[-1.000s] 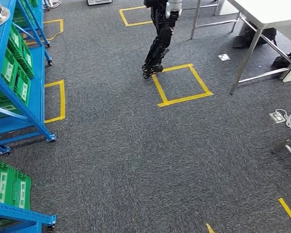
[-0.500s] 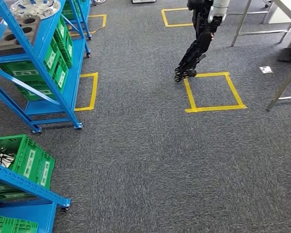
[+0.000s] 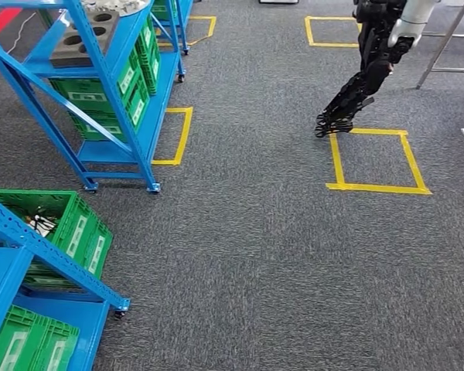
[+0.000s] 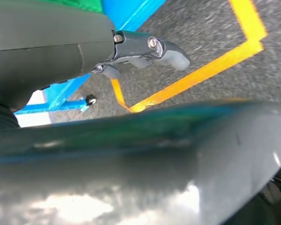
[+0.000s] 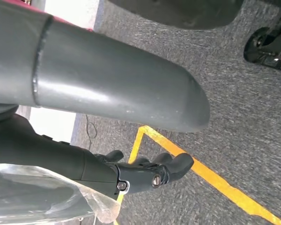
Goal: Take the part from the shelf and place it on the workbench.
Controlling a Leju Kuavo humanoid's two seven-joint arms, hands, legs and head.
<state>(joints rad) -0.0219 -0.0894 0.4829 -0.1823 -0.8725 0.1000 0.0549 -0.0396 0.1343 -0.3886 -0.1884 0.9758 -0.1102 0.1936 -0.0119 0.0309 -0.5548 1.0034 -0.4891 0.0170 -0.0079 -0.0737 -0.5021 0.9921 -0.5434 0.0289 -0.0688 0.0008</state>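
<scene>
A blue shelf rack [image 3: 110,116] stands at the upper left of the head view. On its top level lies a grey block with round holes [image 3: 78,42], and the edge of a shiny metal part [image 3: 120,6] shows behind it. My left hand [image 4: 146,49] hangs over the carpet near the rack's foot, its fingers stretched out and holding nothing. My right hand [image 5: 150,172] hangs over a yellow floor line, fingers loosely extended and empty.
Green bins [image 3: 133,77] fill the rack's lower levels. A second blue rack [image 3: 19,255] with a green bin [image 3: 72,228] stands at the near left. Another robot's black legs [image 3: 352,93] stand by a yellow taped square [image 3: 378,185]. A metal table leg [image 3: 445,42] shows far right.
The camera has turned to the left, so the whole scene has slid right. The racks and the grey block have come further into view, and the table top has left it.
</scene>
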